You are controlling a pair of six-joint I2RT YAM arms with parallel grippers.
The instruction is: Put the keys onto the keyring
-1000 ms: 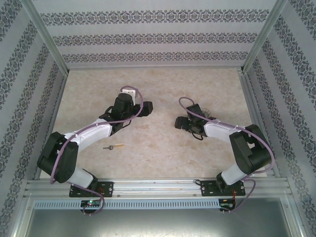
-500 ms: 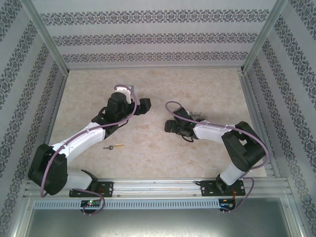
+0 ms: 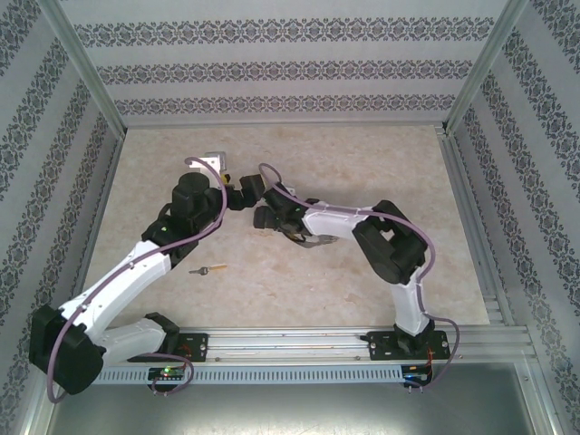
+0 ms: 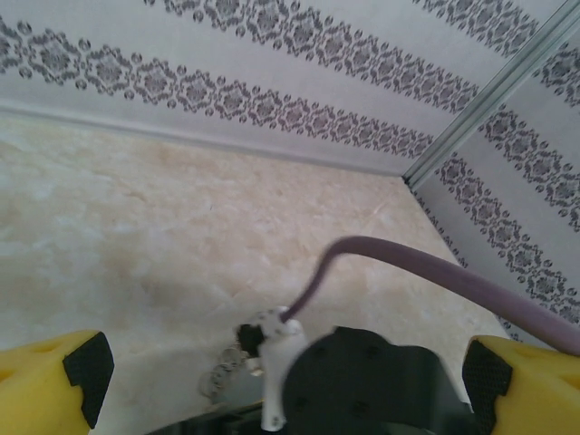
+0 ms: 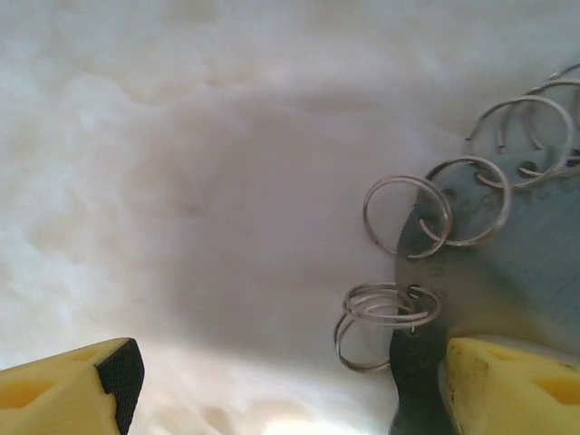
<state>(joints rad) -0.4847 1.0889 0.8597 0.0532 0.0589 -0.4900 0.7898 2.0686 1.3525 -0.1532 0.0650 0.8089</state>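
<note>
Got both arms reaching in toward the middle of the beige marbled desk (image 3: 362,154). Seeing the left claw (image 4: 288,385) spread as wide as it goes, gripping nothing, right above the other arm's black wrist. Same deal with the right claw (image 5: 292,385): wide apart, empty, facing down at the desk. Spotting the floppy keyring of thin grey wire loops (image 5: 426,217) lying close to one of its yellow fingers (image 5: 507,381), partly over a flat grey metal piece (image 5: 535,263). Finding the tiny brass key with a dark head (image 3: 210,269) over on the near left, beside the left forearm, well apart from both claws.
</note>
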